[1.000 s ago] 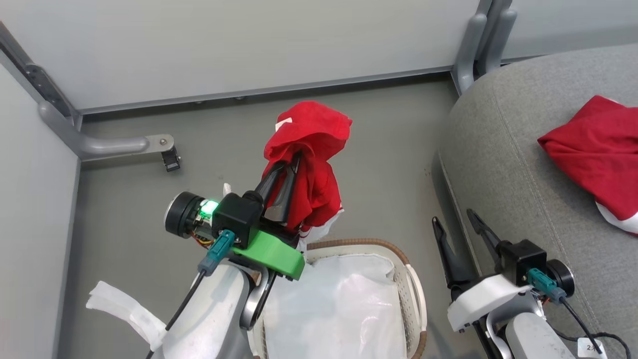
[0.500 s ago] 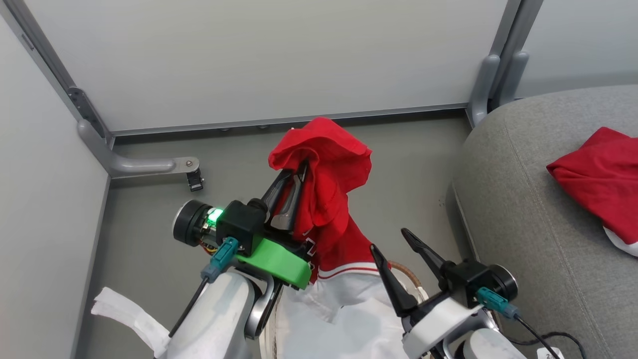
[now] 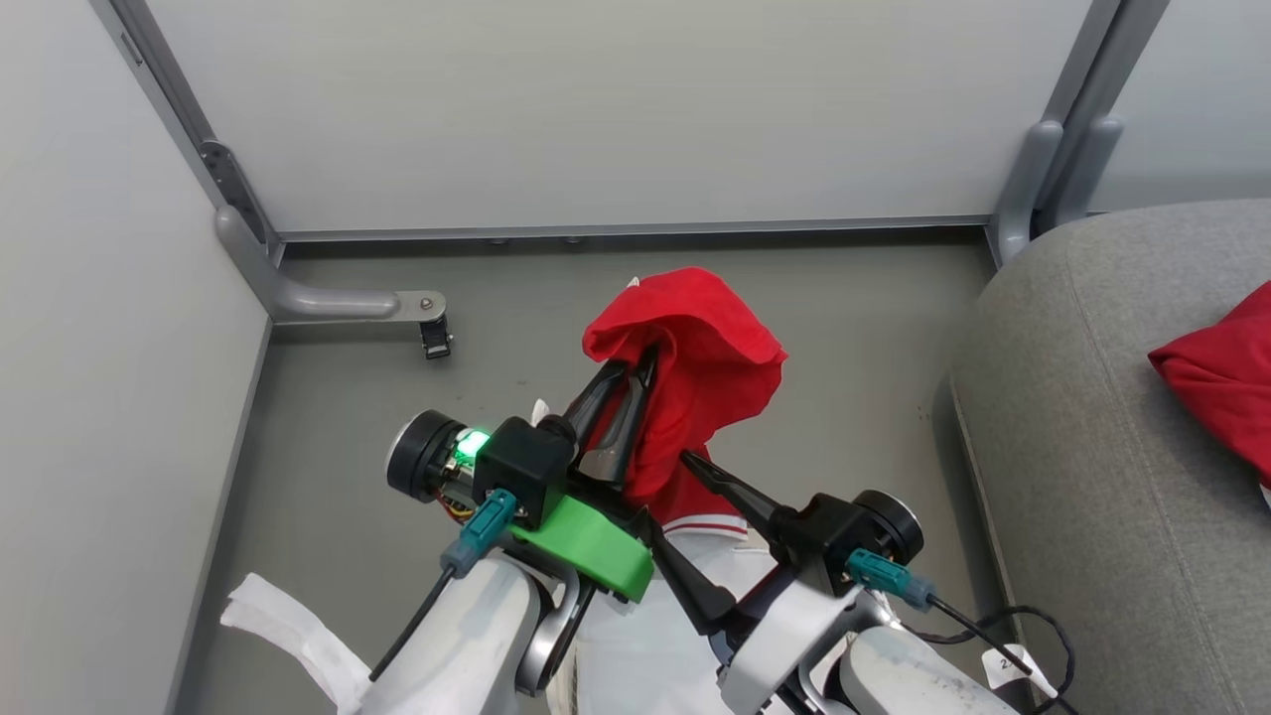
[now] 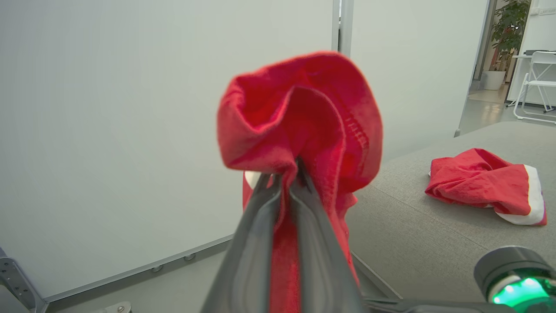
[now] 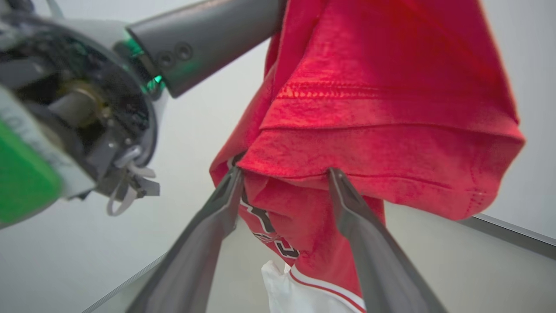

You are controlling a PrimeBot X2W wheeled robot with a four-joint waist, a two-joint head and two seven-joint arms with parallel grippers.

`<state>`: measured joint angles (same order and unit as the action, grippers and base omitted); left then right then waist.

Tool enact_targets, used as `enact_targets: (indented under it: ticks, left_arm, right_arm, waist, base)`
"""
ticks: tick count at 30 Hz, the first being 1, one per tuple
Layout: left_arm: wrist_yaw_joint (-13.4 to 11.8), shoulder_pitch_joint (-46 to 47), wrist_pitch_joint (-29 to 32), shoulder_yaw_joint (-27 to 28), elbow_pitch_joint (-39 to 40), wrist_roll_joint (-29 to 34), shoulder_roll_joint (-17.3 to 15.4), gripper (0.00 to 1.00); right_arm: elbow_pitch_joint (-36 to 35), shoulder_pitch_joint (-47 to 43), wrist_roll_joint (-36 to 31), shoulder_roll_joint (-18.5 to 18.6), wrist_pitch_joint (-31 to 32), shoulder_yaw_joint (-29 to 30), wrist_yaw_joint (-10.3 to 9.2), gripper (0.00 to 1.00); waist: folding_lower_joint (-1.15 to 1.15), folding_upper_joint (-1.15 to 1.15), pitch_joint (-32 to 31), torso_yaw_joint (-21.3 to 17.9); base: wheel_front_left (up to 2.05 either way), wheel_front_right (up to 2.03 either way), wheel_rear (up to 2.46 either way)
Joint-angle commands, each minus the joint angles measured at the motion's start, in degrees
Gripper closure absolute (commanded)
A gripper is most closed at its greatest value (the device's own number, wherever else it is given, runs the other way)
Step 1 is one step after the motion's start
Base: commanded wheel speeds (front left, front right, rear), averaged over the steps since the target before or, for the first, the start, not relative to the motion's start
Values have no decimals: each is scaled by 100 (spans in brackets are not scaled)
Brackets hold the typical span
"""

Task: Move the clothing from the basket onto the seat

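The left gripper [image 3: 637, 363] is clenched on a bunched fold of the jersey [image 3: 707, 338], holding it up in the middle of the head view. In the left wrist view its fingers pinch shut at the centre [image 4: 283, 174], with red cloth [image 4: 304, 108] mushrooming over the tips. The rest of the garment hangs down toward the bottom centre of the frame, where the red-striped trim and white panel show.

The right gripper [image 3: 667, 500] is spread wide just below and right of that. In its own wrist view the two tips [image 5: 284, 172] stand either side of a drooping hem of the jersey [image 5: 369, 108], touching or all but touching it (I can't tell which), and not closed on anything.

A second garment [image 3: 1216, 382] already lies on the seat [image 3: 1092, 447], at the right edge of the frame, well apart from the held one.

The fabric looks thin, limp and light, so it won't resist, but it will sag and trail. I'd judge a second pinch on that thick stitched hem the sensible hold, since doubled cloth should slip less than a single layer.
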<state>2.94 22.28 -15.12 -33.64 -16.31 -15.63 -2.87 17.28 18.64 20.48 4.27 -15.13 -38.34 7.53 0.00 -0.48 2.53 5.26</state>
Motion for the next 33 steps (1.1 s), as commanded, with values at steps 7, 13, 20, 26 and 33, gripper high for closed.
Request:
enact_targets:
  ticks: [7,13,20,26,33]
  left_arm:
    - [-17,106,-4,-305,53,-103,-7,100]
    - [19,133,-4,-670,123,-244,-6,100]
    - [7,146,-4,-1125,242,-409,-6,100]
    - [-34,158,-4,-1347,271,-499,-6,100]
    - [-95,177,-4,-1289,215,-512,-6,100]
  right_arm:
    - [288,224,-81,-86,-1,87,-8,0]
    - [462,269,-260,-121,-2,348,-8,0]
    - [487,336,-249,-118,-2,584,-8,0]
    - [558,360,-281,-121,-2,806,-8,100]
    - [569,312,-322,-120,-2,956,-8,100]
  waist:
    - [0,48,41,154]
    - [0,48,61,259]
    - [0,48,75,430]
    - [0,48,66,553]
    - [0,48,81,542]
  base:
    - [0,0,0]
    - [0,0,0]
    - [0,0,0]
    - [0,0,0]
    - [0,0,0]
